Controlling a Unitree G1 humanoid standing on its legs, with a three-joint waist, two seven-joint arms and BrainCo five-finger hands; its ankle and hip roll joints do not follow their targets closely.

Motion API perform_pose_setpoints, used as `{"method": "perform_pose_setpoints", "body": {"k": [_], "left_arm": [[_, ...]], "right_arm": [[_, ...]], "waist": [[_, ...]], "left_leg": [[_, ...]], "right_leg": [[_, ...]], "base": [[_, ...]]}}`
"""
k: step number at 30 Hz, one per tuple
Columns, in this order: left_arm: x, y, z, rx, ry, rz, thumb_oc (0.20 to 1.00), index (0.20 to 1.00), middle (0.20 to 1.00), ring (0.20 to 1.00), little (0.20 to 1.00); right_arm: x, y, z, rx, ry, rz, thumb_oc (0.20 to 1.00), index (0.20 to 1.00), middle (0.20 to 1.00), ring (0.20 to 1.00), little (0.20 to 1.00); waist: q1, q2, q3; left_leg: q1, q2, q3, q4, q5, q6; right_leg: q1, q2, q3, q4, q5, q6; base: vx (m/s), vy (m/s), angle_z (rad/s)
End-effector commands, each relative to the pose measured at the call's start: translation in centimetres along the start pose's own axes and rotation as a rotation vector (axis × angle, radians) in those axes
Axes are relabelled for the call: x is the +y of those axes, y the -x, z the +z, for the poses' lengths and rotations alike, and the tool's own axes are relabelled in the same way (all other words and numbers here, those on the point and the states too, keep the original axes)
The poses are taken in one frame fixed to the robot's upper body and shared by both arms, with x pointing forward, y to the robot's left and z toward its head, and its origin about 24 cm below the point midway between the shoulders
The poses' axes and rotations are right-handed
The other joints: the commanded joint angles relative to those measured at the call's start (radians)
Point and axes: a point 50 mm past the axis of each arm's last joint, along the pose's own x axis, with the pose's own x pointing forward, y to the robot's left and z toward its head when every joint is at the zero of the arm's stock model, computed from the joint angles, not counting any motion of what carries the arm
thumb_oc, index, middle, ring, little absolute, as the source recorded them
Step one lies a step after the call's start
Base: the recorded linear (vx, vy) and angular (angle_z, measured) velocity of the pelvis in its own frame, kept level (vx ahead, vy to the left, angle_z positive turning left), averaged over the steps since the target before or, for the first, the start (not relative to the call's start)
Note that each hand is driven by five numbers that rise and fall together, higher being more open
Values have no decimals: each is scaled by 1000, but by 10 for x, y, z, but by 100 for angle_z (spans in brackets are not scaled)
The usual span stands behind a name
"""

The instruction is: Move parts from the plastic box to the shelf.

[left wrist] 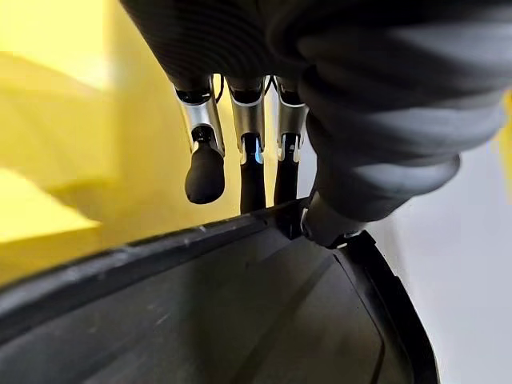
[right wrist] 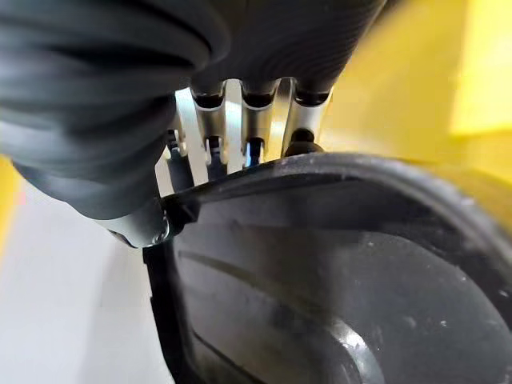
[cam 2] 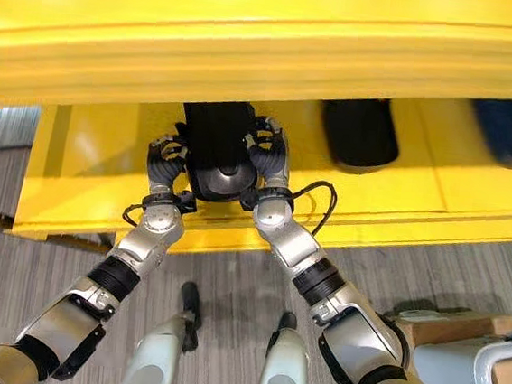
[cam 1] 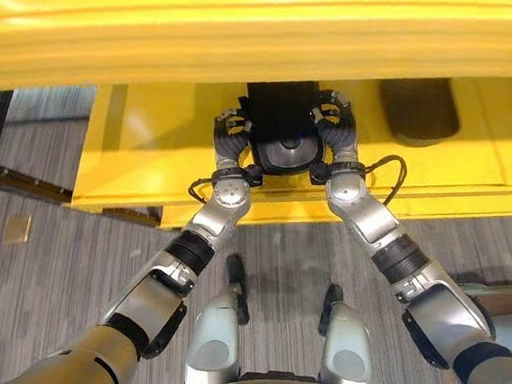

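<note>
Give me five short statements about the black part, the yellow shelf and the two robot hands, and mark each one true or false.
1. Both robot hands, the left robot hand and the right robot hand, are on the black part. True.
2. The black part is lying on the floor. False: it is at the yellow shelf, on its lower level.
3. The shelf is blue. False: it is yellow.
4. Another dark part sits on the shelf on the robot's right. True.
5. The left robot hand hangs idle by the robot's side. False: it holds the part's left edge.

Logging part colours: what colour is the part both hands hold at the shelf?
Black part, against the yellow shelf; clearest in the right eye view.
</note>
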Motion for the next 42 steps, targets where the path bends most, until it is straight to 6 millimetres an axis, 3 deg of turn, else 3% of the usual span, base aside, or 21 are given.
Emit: {"method": "perform_pose_setpoints", "body": {"k": [1,10,16,17,18,19,36,40,42], "left_arm": [[-41,6,43,-167,88,-140,200,200,200,200,200],[-33,0,46,-171,69,-107,200,200,200,200,200],[-37,-17,68,-215,65,-130,200,200,200,200,200],[-39,-20,71,-214,65,-130,385,385,385,385,385],[-39,-23,74,-209,72,-116,1000,1000,1000,1000,1000],[-41,-24,75,-211,64,-109,1000,1000,1000,1000,1000],[-39,-36,89,-248,0,-31,1000,1000,1000,1000,1000],[-28,-35,89,-268,68,84,1000,1000,1000,1000,1000],[-22,-31,92,-310,124,166,1000,1000,1000,1000,1000]], "right_arm": [[20,2,83,-310,-218,111,200,200,200,200,200],[25,3,91,-334,-204,135,200,200,200,200,200],[19,-9,107,-366,-208,90,200,200,200,200,200],[19,-12,110,-374,-201,95,200,200,200,200,200],[18,-14,112,-384,-178,106,354,354,354,354,354],[20,-13,113,-369,-167,112,1000,1000,1000,1000,1000],[14,-18,130,-444,-224,8,1000,1000,1000,1000,1000],[5,-11,144,-604,-241,-76,1000,1000,1000,1000,1000],[1,2,159,-761,-253,-97,1000,1000,1000,1000,1000]], "waist": [[-12,27,23],[5,40,42],[5,47,68],[5,48,70],[4,47,73],[3,45,74],[13,42,80],[17,44,80],[21,43,80]], "left_leg": [[71,43,-34,37,-100,-43],[29,27,-49,62,-104,-36],[-16,9,-50,99,-113,-30],[-20,6,-51,101,-113,-29],[-26,4,-48,102,-113,-28],[-30,1,-47,103,-114,-27],[-36,-9,-36,98,-112,-22],[-27,-12,-42,93,-115,-22],[-25,-16,-49,92,-117,-24]], "right_leg": [[-5,114,-62,-20,3,-75],[-45,107,-70,16,-7,-80],[-94,99,-66,67,-18,-81],[-99,99,-65,69,-17,-80],[-105,97,-67,67,-14,-78],[-109,97,-65,68,-13,-75],[-119,93,-68,68,-9,-70],[-108,95,-70,63,-12,-69],[-105,96,-71,63,-16,-67]], "base": [[-34,33,3],[-19,26,-4],[-40,65,3],[-25,35,1],[0,0,0],[0,0,0],[6,3,0],[0,0,0],[0,0,0]]}}
